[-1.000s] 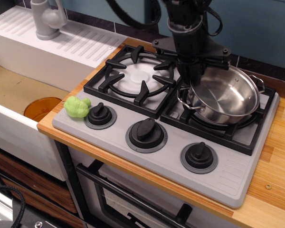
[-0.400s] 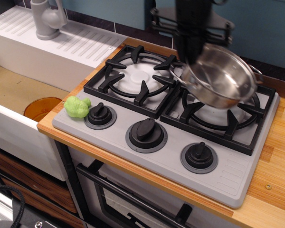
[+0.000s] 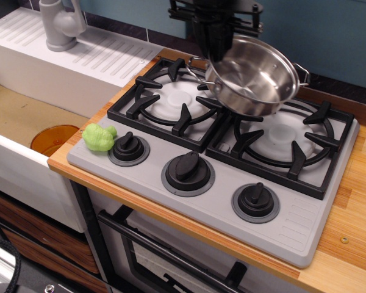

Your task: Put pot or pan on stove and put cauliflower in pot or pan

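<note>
The shiny steel pan (image 3: pixel 256 76) hangs tilted in the air above the middle of the grey stove (image 3: pixel 293 213), between the two black grates. My gripper (image 3: pixel 212 56) comes down from the top of the view and is shut on the pan's left rim by its wire handle. The lime-green cauliflower (image 3: pixel 98 137) lies on the stove's front left corner, beside the left knob (image 3: pixel 128 146). It is well apart from the pan and gripper.
An orange cup (image 3: pixel 53 139) sits in the sink (image 3: pixel 18 116) to the left. A grey faucet (image 3: pixel 60 24) stands on the white drainboard at the back left. Wooden counter (image 3: pixel 354 232) runs along the right. The oven door handle (image 3: pixel 171 259) is below the stove.
The pan was lifted off the right burner and carried up and to the left, with my gripper moving with it. The cauliflower has not moved.
</note>
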You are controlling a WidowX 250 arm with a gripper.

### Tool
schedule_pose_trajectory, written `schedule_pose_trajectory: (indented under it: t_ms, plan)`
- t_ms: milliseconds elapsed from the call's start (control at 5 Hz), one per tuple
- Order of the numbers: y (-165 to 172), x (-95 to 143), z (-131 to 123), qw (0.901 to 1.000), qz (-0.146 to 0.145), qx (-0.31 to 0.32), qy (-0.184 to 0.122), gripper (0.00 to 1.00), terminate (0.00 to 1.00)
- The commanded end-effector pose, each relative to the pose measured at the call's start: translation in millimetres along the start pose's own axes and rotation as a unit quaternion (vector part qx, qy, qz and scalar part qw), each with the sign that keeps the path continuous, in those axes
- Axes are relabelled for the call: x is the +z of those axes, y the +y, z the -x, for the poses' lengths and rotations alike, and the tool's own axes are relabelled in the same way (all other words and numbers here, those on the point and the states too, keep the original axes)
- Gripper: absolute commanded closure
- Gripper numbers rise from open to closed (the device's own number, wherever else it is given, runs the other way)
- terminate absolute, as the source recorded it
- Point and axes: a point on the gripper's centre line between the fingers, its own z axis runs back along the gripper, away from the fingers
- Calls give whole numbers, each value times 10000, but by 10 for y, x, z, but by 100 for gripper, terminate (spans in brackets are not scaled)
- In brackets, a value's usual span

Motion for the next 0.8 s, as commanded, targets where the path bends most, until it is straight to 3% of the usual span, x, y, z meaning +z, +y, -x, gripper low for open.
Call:
schedule_pose_trajectory:
  t_ms: [0,600]
  plan:
    - [316,166,-143,9992,53,-127,-365,100,0]
    - [747,34,-164,9981,149,-341,-486,100,0]
